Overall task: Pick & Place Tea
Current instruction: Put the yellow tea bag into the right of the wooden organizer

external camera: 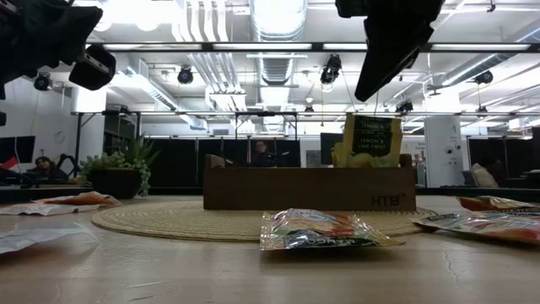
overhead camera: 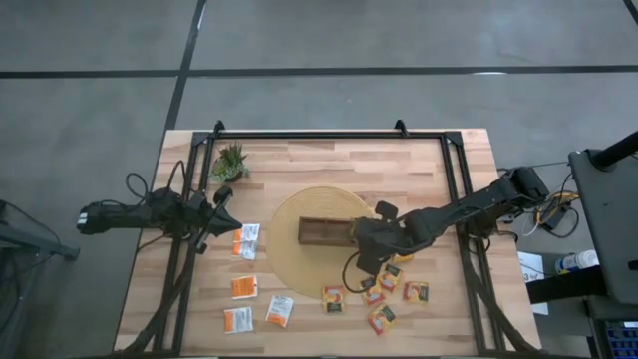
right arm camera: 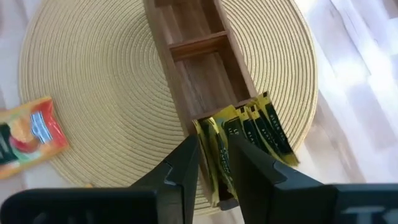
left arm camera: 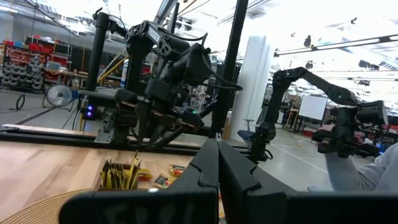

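Right fingers part open above the tea sachets at the tray's end

High view: the dark wooden tray (overhead camera: 324,231) lies on a round woven mat (overhead camera: 289,261) in the middle of the table (overhead camera: 329,160). The right gripper (overhead camera: 361,237) is at the tray's end that faces the right arm. The left gripper (overhead camera: 225,196) waits well apart from the tray, on its other side, near a small potted plant (overhead camera: 230,162). Loose orange sachets (overhead camera: 244,287) lie on the wood beside the mat, some on the left arm's side, others close below the right gripper.

Low view: the tray (external camera: 308,187) stands on the mat (external camera: 169,221). Yellow-green sachets (external camera: 369,141) stand upright in its end compartment, and the right gripper (external camera: 375,80) hangs just above them. One more sachet (external camera: 325,230) lies flat in front of the tray, at the mat's edge. The plant (external camera: 118,173) is seen beside the tray's other end.

Left wrist view: the left gripper (left arm camera: 217,163) has its fingers pressed together, with nothing between them. Beyond them the yellow-green sachets (left arm camera: 121,175) stand in the tray under the right arm.

Right wrist view: the right gripper (right arm camera: 217,163) is narrow, its two fingers above the yellow-green sachets (right arm camera: 219,155) that stand in the tray's end compartment (right arm camera: 205,68), with none between them. The other compartments show bare wood. An orange sachet (right arm camera: 28,134) lies on the mat's edge, apart from the tray.
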{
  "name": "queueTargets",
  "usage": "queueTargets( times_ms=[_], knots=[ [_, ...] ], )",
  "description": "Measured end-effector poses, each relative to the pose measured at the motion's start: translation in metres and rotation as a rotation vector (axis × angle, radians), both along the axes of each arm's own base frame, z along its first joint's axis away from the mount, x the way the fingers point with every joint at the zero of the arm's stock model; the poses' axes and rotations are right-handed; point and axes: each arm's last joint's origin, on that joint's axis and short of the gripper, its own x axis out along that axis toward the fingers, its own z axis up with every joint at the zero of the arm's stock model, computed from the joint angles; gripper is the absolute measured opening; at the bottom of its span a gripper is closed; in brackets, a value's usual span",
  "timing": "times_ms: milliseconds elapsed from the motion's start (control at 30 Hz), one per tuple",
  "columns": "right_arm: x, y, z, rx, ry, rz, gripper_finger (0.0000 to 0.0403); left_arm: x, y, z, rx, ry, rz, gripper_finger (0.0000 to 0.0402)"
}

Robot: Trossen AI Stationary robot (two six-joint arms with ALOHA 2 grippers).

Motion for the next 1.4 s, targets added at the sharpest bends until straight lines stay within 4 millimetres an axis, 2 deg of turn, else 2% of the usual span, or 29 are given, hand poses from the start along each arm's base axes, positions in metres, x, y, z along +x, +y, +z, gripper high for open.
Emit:
queueTargets(
  times_ms=[200, 300, 733, 1133, 1400],
  knots=[
    [0.002, -0.008, 0.0, 0.196, -0.085, -0.331, 0.0079, 0.0, 0.0, 0.0, 0.0, 0.0, 0.0, 0.0],
    [0.003, -0.01, -0.001, 0.297, -0.087, -0.426, 0.0074, 0.0, 0.0, 0.0, 0.0, 0.0, 0.0, 0.0],
    [0.004, -0.017, -0.002, 0.318, -0.077, -0.466, 0.0068, 0.0, 0.0, 0.0, 0.0, 0.0, 0.0, 0.0],
    [0.01, -0.032, -0.029, 0.363, 0.041, -0.528, 0.0068, 0.0, 0.0, 0.0, 0.0, 0.001, 0.0, 0.0],
    [0.013, -0.034, -0.025, 0.362, 0.036, -0.504, 0.0068, 0.0, 0.0, 0.0, 0.0, 0.0, 0.0, 0.0]
  ],
)
